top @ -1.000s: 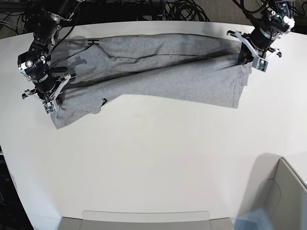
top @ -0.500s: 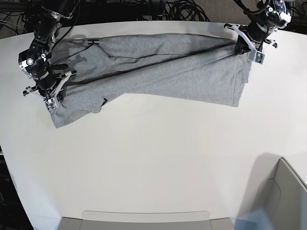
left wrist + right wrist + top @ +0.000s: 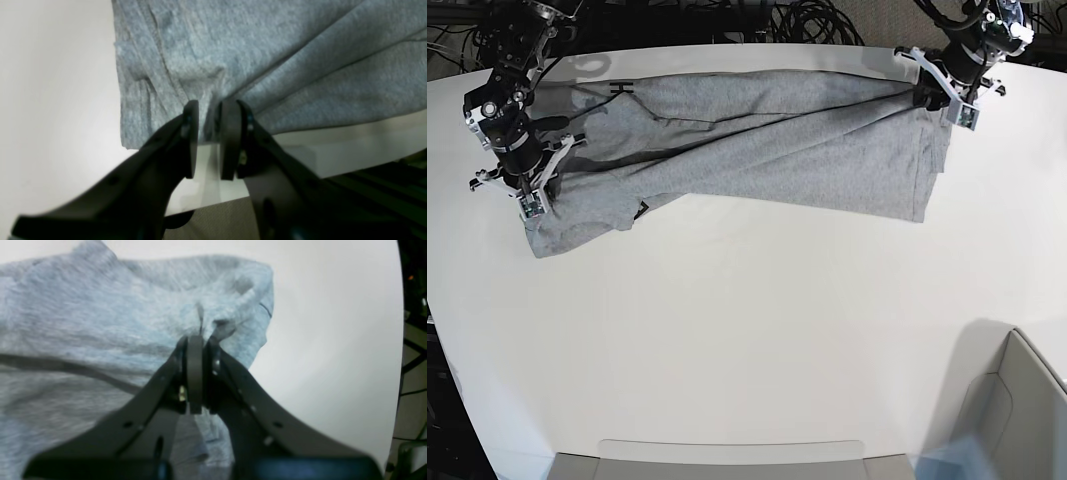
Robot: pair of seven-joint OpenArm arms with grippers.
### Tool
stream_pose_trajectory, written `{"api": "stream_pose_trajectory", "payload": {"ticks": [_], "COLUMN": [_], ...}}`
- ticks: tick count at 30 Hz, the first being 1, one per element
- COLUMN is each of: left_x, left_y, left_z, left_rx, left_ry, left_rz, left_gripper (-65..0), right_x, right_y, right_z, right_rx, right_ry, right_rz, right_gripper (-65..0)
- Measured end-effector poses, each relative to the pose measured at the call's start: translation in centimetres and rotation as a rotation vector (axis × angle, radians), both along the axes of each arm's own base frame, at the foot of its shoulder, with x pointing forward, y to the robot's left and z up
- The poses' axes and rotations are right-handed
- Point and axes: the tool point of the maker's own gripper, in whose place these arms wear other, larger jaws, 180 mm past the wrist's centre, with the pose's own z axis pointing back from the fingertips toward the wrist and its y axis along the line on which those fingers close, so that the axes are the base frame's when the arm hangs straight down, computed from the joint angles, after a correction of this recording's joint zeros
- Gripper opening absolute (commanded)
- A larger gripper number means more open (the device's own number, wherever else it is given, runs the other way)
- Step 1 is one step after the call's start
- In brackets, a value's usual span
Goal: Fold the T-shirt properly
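The grey T-shirt (image 3: 797, 160) lies in a long, partly folded band along the far side of the desk (image 3: 727, 330) in the base view. The left claw (image 3: 210, 106) stands parted over its edge; the right claw (image 3: 202, 343) pinches cloth, as far as the blur shows. Best lift the left straight up, lower the right corner flat, then release and smooth the creases.
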Motion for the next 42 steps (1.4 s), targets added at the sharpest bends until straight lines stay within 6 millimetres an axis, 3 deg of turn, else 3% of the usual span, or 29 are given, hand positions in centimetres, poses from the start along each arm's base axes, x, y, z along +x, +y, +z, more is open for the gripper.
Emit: {"api": "stream_pose_trajectory", "payload": {"ticks": [13, 23, 27, 32, 37, 42], "left_x": [-0.1, -0.1, 0.7, 1.2, 1.1, 1.8], "left_y": [0.2, 0.0, -0.3, -1.3, 0.2, -0.4], "left_z": [0.2, 0.2, 1.6, 2.7, 3.0, 3.1], "left_rx": [-0.011, -0.018, 0.003, -0.014, 0.015, -0.001], "left_ry": [-0.016, -0.017, -0.058, -0.1, -0.108, -0.124], "left_rz": [0.053, 0.056, 0.031, 0.035, 0.08, 0.075], "left_gripper": [-53.3, -53.3, -53.3, -53.3, -53.3, -53.3], "right_x": [-5.4, -6.5, -7.5, -7.7, -7.3, -6.0], "right_y": [0.1, 0.0, 0.0, 0.6, 0.6, 0.5], "right_z": [-2.4, -3.2, -4.8, -5.1, -4.3, -1.9], "right_rx": [-0.023, -0.026, -0.058, -0.063, -0.073, -0.085], "right_ry": [0.117, 0.151, 0.216, 0.226, 0.203, 0.123], "right_rz": [0.01, 0.007, -0.005, -0.022, -0.019, -0.026], "right_gripper": [-65.0, -65.0, -65.0, -50.9, -40.6, -39.6]}}
